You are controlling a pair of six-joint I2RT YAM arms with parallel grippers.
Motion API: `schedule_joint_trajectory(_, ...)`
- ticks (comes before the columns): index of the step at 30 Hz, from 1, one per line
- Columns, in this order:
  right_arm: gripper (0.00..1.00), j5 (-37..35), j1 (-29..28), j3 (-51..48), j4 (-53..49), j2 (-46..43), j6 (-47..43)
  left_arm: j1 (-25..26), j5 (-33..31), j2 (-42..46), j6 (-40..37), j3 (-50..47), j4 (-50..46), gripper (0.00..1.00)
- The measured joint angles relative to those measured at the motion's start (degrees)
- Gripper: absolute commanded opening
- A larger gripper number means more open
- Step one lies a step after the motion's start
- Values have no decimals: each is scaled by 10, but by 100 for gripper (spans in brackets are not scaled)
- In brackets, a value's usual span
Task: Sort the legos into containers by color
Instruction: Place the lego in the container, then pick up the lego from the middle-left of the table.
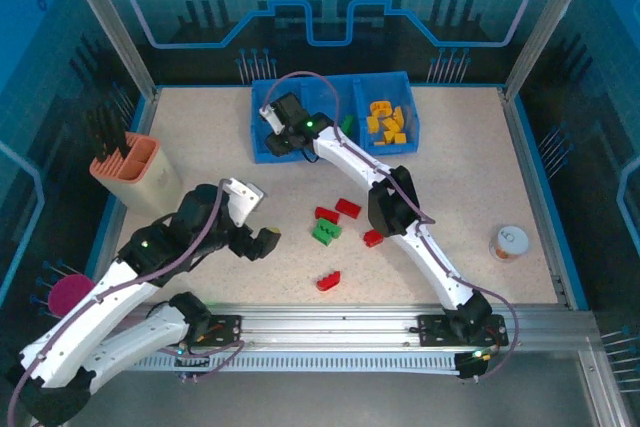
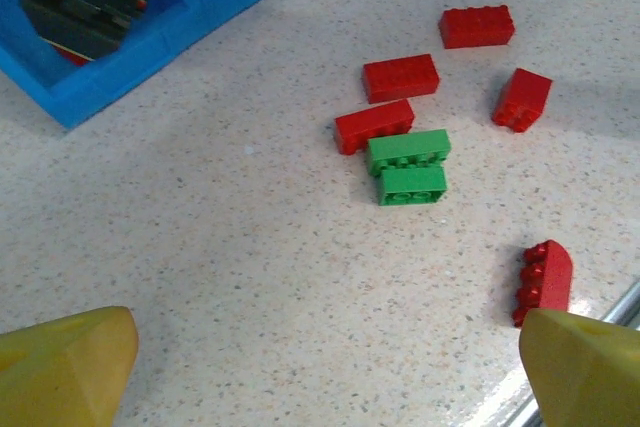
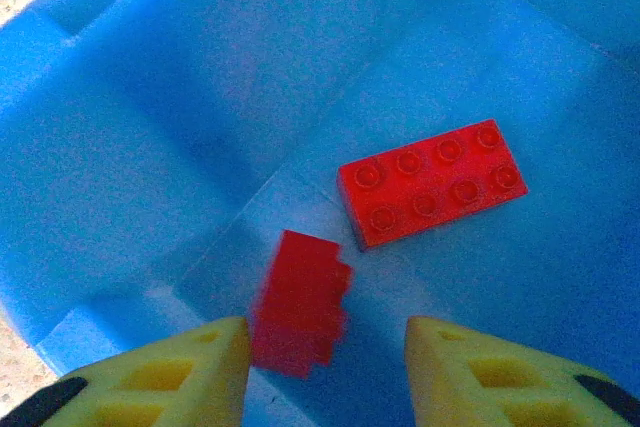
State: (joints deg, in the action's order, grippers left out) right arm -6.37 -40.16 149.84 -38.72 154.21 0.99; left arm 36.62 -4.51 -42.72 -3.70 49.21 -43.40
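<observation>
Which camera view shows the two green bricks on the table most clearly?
The left wrist view: the green bricks lie large and sharp, side by side and touching, studs visible. The top view gives them as a small green patch among red bricks. The right wrist camera looks into the blue tray.

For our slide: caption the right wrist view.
Right gripper open over blue compartment holding blurred red lego and eight-stud red lego.

Orange-yellow legos (image 1: 385, 122) sit in the blue tray's (image 1: 400, 150) right compartment, two red bricks (image 3: 432, 182) in its left, and five loose red legos (image 2: 400, 77) and two touching green legos (image 2: 408, 152) lie nearby.
</observation>
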Motion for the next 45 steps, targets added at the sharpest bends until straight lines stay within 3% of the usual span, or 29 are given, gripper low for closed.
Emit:
schedule_joint_trajectory(10,54,3,-4,-42,22,-34,-17,86,7,-109,41,-9,35,94)
schedule_joint_trajectory(18,55,8,-7,-87,31,-139,-41,193,-14,-203,61,-35,99,92)
schedule_joint_trajectory(25,57,5,-7,-154,40,-251,-59,253,-17,-277,66,-35,147,81)
schedule_joint_trajectory(34,61,-23,11,-341,59,-385,-62,273,-15,-398,65,8,154,74)
schedule_joint_trajectory(45,63,-40,116,-526,104,-552,-9,285,-6,-500,69,58,141,60)
